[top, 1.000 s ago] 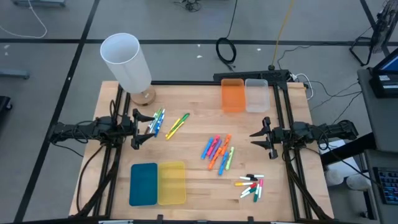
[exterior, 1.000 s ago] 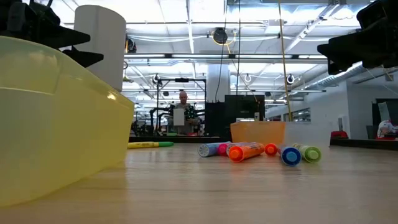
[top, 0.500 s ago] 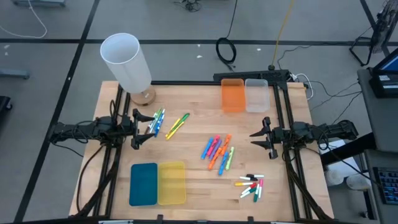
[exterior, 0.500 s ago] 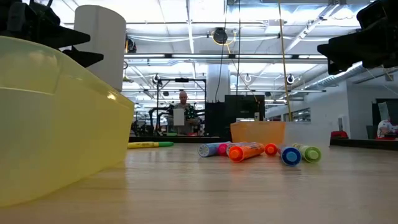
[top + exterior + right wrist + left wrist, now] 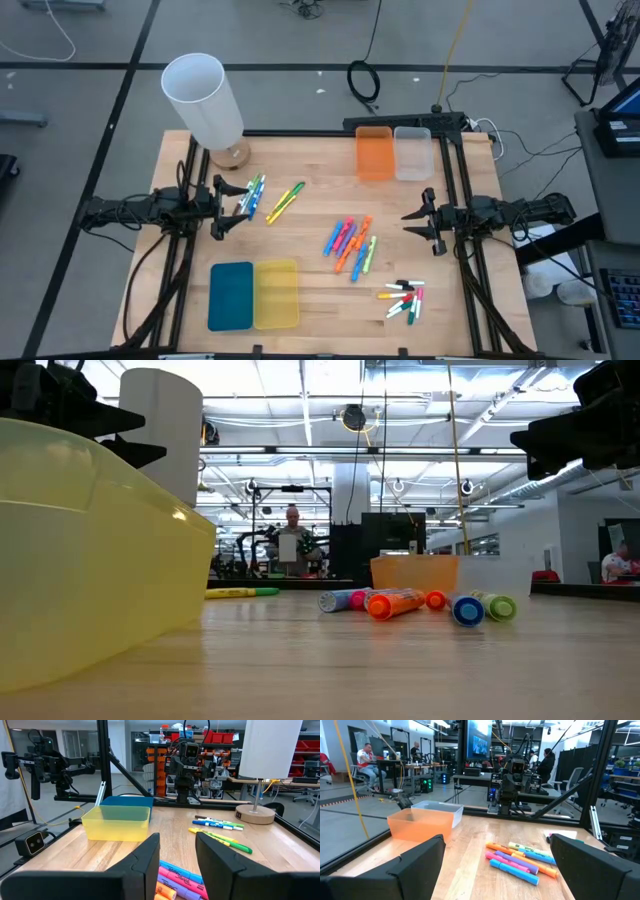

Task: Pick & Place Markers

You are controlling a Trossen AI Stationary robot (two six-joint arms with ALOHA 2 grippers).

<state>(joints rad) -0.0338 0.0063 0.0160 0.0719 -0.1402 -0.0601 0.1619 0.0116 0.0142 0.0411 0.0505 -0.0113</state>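
Markers lie flat on the wooden table in several groups. A pile of pink, orange, blue and green highlighters [image 5: 350,243] is at the middle; it also shows in the low view [image 5: 400,603]. Thin blue and green markers [image 5: 255,192] and a yellow-green pair [image 5: 285,201] lie left of it. Thin white-bodied markers [image 5: 403,300] lie near the front right. My left gripper [image 5: 222,207] is open and empty at the table's left side, above the table. My right gripper [image 5: 420,222] is open and empty at the right side.
An orange bin [image 5: 375,152] and a clear bin [image 5: 412,152] stand at the far edge. A blue bin [image 5: 230,295] and a yellow bin [image 5: 276,293] stand at the near edge. A white lamp [image 5: 205,98] stands at the far left corner. People show in the room beyond.
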